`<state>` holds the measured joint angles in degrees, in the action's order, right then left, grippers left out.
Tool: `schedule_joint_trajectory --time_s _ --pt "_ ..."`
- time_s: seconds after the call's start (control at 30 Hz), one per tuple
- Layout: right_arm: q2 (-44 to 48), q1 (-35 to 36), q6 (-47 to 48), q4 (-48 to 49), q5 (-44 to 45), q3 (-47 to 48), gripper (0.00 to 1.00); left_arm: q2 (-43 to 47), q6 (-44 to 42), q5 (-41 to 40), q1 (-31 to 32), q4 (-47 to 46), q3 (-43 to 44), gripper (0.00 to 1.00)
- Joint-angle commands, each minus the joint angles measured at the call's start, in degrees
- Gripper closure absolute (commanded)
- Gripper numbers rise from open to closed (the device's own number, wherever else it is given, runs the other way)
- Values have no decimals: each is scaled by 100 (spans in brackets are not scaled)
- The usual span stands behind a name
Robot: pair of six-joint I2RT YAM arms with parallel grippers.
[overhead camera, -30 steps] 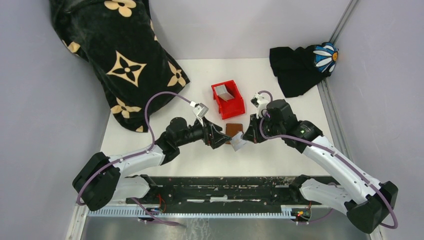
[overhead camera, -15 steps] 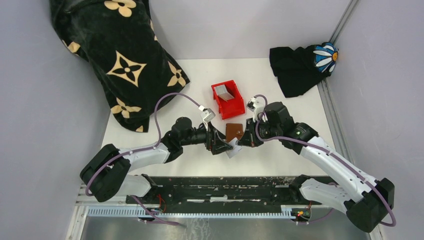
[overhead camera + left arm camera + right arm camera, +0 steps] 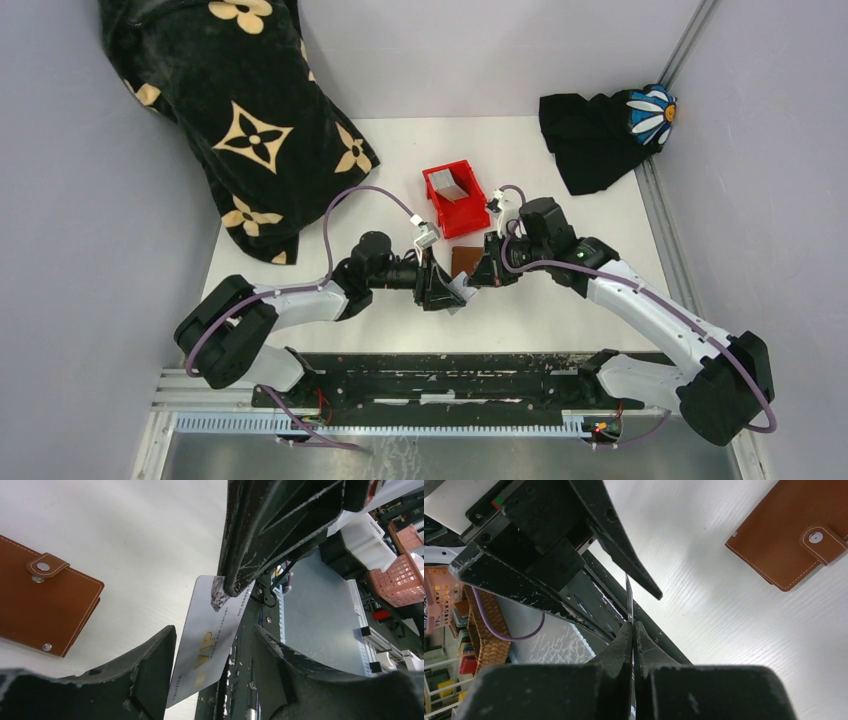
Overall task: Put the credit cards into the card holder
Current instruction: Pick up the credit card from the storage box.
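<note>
My right gripper (image 3: 474, 280) is shut on one edge of a silvery credit card (image 3: 461, 293) with gold "VIP" lettering and holds it above the table. In the left wrist view the card (image 3: 207, 640) hangs between the spread jaws of my open left gripper (image 3: 214, 630), and neither jaw presses on it. In the right wrist view the card (image 3: 628, 597) shows edge-on above my right gripper (image 3: 632, 626). The brown card holder (image 3: 466, 258) lies closed on the table just behind both grippers, its snap tab unfastened; it also shows in the left wrist view (image 3: 40, 605) and in the right wrist view (image 3: 791, 540).
A red bin (image 3: 462, 207) behind the card holder holds more grey cards (image 3: 448, 185). A black patterned cloth (image 3: 230, 110) lies at the back left. A black cloth with a daisy (image 3: 600, 130) lies at the back right. The black base rail (image 3: 440, 368) runs along the near edge.
Both grippers have moved toward each other. My right gripper has carried the card left, in between the open jaws of my left gripper, which has reached to the right.
</note>
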<state>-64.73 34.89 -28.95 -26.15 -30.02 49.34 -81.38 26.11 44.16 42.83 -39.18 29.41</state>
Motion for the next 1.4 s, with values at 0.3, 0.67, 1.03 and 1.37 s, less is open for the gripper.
schedule_joint_trajectory --time_s 0.3,0.67,1.03,1.37 --pt "-186 -445 2 441 -343 23 99 -136 -115 351 -6 -314 245 78" --pt "100 -506 118 383 882 87 63 -80 -75 -567 -57 -205 254 97" --pt "524 -504 -561 1729 1618 -714 44 -242 1347 -2461 -60 -931 175 97" --pt "173 -513 -1050 3534 1430 -1589 45 -688 2254 -2708 -55 -1296 196 97"
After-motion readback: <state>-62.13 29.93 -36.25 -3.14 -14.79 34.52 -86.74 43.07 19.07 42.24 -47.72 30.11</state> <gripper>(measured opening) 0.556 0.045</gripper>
